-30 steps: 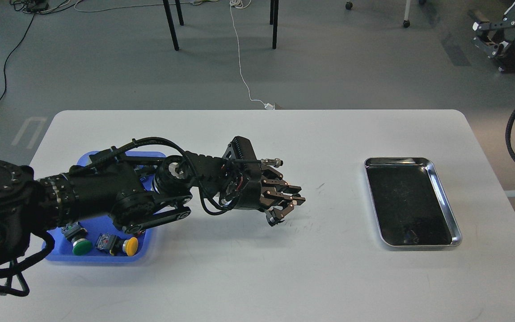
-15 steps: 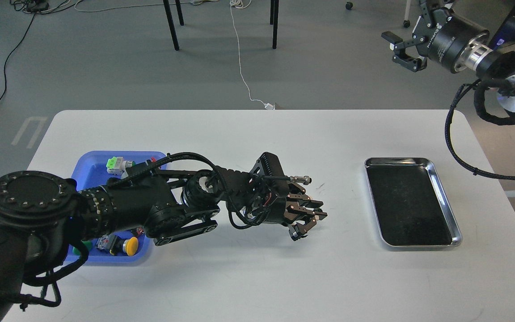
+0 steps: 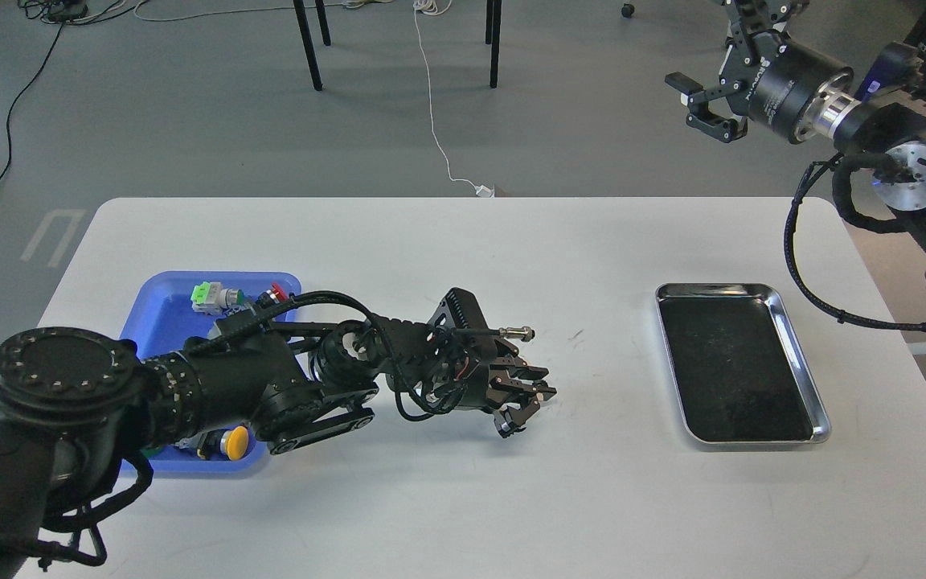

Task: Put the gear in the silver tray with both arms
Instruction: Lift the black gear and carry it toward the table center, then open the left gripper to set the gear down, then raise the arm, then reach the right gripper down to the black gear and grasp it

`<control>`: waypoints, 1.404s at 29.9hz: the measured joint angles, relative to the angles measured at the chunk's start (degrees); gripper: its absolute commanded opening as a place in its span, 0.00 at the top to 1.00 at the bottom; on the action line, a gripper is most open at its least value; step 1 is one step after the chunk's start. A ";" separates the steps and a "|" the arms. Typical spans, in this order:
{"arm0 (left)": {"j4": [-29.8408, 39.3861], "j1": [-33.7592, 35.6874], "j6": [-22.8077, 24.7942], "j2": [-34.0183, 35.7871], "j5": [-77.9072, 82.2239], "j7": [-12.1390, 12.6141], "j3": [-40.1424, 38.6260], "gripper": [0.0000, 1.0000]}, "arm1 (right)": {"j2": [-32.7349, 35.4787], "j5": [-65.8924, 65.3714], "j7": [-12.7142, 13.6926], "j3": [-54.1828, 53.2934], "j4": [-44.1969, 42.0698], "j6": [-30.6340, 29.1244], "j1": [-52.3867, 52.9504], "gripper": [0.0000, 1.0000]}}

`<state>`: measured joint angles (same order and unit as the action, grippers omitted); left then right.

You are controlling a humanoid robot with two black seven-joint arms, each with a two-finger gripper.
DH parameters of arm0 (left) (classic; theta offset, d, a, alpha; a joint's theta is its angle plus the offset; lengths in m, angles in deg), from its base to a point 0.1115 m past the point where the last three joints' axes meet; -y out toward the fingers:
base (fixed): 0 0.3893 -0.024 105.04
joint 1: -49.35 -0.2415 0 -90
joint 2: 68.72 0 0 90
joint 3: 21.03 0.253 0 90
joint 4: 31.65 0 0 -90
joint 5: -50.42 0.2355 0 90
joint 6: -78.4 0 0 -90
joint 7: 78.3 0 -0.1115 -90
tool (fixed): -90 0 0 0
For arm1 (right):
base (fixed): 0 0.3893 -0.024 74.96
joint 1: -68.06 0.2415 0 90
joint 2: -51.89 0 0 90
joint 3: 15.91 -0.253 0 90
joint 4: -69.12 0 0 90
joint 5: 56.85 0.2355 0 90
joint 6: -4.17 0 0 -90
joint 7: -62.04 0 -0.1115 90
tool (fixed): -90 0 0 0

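Silver tray [image 3: 802, 362] lies flat on the white table [image 3: 463, 498], dark bottom bare; all positions below are given relative to it. Left gripper [image 3: 526, 398] hovers low over the table well to the tray's left, its dark fingers partly open, though whether they are holding anything cannot be told. Left arm [image 3: 270, 386] extends from the left of that gripper, crossing a blue tray [image 3: 159, 322] at the far left, which holds small parts, among them a yellow-capped button [image 3: 233, 442] and a green connector [image 3: 206, 296]. Right gripper [image 3: 700, 100] hangs high beyond the tray's far end, off the table, fingers spread apart and holding nothing.
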<state>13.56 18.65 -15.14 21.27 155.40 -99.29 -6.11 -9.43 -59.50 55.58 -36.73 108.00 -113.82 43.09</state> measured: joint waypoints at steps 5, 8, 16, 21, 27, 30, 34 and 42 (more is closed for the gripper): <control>0.72 0.60 -0.16 1.89 -2.51 -0.53 -1.75 0.27 | 0.76 -0.19 -0.04 0.88 1.79 0.00 -0.59 0.01; 2.39 0.66 -0.17 4.13 -7.68 -0.69 -5.57 0.15 | 1.78 -0.42 -0.04 1.40 2.76 0.00 -0.60 0.01; 3.30 -0.67 0.62 11.45 -40.21 -0.23 -17.83 0.03 | 8.12 -10.11 -0.61 1.80 10.15 -0.01 -0.60 0.02; 3.06 -0.76 1.48 14.37 -69.37 -0.21 -23.51 0.02 | 9.22 -18.00 -1.03 4.46 13.68 -0.02 0.17 0.02; 3.03 -1.18 9.06 19.40 -91.73 -0.19 -32.77 0.02 | 6.14 -25.30 -1.61 15.95 14.82 -0.02 9.73 0.05; 2.97 -4.11 13.94 22.90 -99.69 -0.06 -39.99 0.02 | 3.18 -28.33 -2.79 25.67 15.11 -0.02 17.58 0.05; 2.13 -7.71 20.45 27.15 -105.47 1.15 -46.54 0.02 | -3.74 -33.37 -4.24 37.66 15.97 -0.02 25.08 0.07; 0.96 -9.26 23.38 31.02 -110.56 2.66 -48.84 0.02 | -19.00 -43.11 -4.67 49.78 14.88 -0.02 27.23 0.08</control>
<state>14.52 9.39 8.24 52.29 44.84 -96.63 -54.94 -28.42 -102.61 50.91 13.05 122.88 -113.84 70.32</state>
